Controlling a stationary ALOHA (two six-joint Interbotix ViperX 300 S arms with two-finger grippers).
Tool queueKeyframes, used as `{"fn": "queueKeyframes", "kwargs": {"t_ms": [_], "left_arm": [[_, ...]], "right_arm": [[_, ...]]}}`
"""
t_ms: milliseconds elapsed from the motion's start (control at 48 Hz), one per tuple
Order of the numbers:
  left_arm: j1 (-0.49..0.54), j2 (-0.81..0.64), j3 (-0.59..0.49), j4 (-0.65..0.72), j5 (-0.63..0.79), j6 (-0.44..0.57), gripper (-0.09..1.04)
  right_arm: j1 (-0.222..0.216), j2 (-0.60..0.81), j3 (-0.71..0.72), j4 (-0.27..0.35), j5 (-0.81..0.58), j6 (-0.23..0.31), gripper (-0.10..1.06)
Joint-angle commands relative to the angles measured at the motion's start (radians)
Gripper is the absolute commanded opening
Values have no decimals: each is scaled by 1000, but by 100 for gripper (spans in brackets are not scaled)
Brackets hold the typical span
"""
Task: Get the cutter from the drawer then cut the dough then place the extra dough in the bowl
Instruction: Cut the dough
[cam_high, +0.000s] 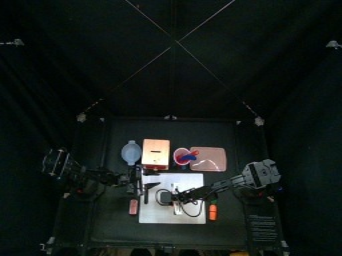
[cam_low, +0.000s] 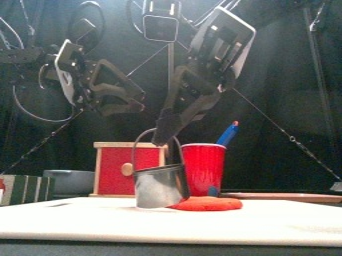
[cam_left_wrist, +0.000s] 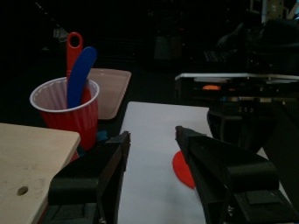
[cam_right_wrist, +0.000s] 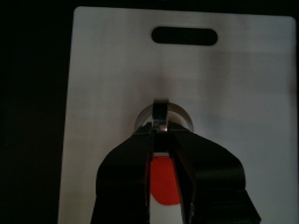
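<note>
A round metal cutter (cam_low: 160, 186) stands on the white cutting board (cam_low: 80, 220), touching the flat red dough (cam_low: 207, 203) on its left side. My right gripper (cam_low: 168, 128) is shut on the cutter's wire handle from above; in the right wrist view the cutter (cam_right_wrist: 160, 114) shows just past the jaw tips and the dough (cam_right_wrist: 163, 179) between the jaws. Left of the board, my left gripper (cam_left_wrist: 152, 144) hangs open and holds nothing. The wooden box (cam_low: 127, 168) with its red drawer front stands behind the cutter. The blue-grey bowl (cam_high: 128, 152) is at the back left.
A red cup (cam_low: 203, 168) holding a blue knife (cam_low: 227, 133) stands behind the dough, by the pink tray (cam_high: 210, 159). A small orange toy (cam_high: 211, 210) lies at the board's front right.
</note>
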Motion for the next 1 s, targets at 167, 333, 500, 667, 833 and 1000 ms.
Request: {"fn": "queueKeyframes", "kwargs": {"t_ms": [167,333,500,667,833,1000], "left_arm": [[11,-2,-25,-5,-9,0,84],[11,3,-29,-15,-5,0,84],[12,3,-32,-25,-3,2,84],[17,6,-40,-25,0,2,84],[17,8,-40,-25,2,0,84],[18,8,-38,-26,3,0,84]], "right_arm": [[2,-92,74,-3,-32,5,50],[-3,-83,103,-2,-104,11,50],[-3,-83,106,-3,-121,8,50],[-5,-83,129,-3,-133,3,50],[-9,-81,146,-2,-170,8,50],[-12,-83,133,-3,-179,5,50]]}}
